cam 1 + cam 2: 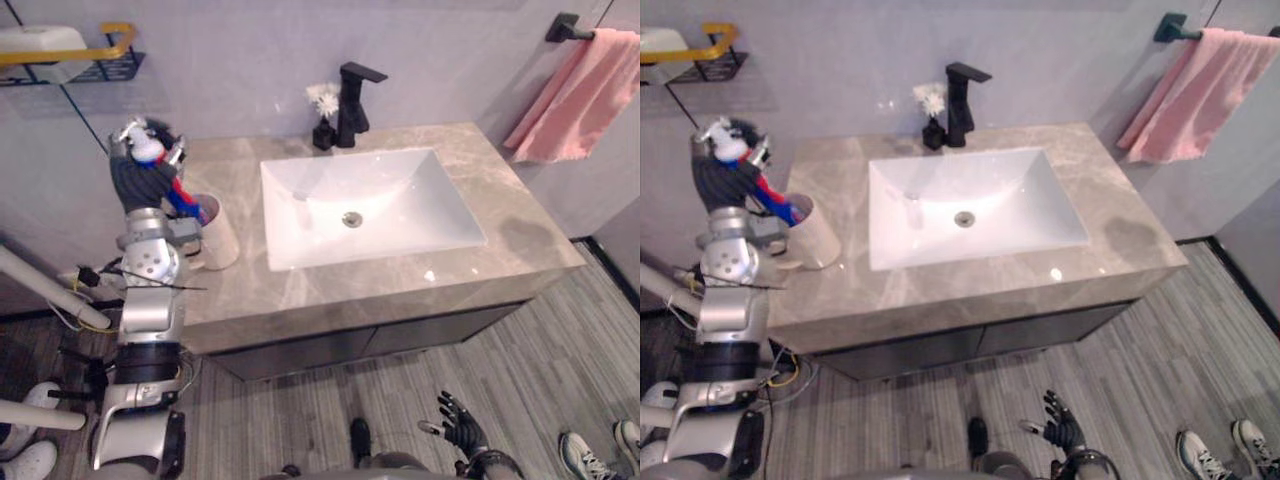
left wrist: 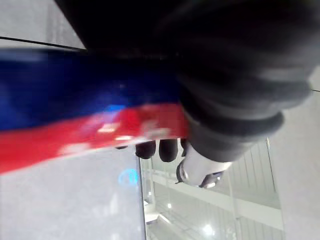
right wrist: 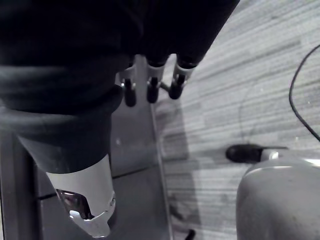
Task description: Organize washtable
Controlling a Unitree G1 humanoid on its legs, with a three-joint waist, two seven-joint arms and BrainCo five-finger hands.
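Note:
My left hand (image 1: 140,178) is raised over the left end of the stone washtable (image 1: 400,275), its fingers curled round a red and blue tube (image 1: 183,199) with a white top. The tube's lower end reaches the mouth of a pale cup (image 1: 219,235) standing on the counter just right of the hand. In the left wrist view the tube (image 2: 75,117) runs across, close against the palm. My right hand (image 1: 461,424) hangs low in front of the cabinet above the floor, fingers (image 3: 150,89) relaxed and holding nothing.
A white basin (image 1: 365,205) is sunk in the counter's middle, with a black faucet (image 1: 352,100) and a small black vase of white flowers (image 1: 323,115) behind it. A pink towel (image 1: 585,90) hangs at the right. A wall shelf (image 1: 70,55) sits upper left. A person's shoes (image 1: 600,452) stand lower right.

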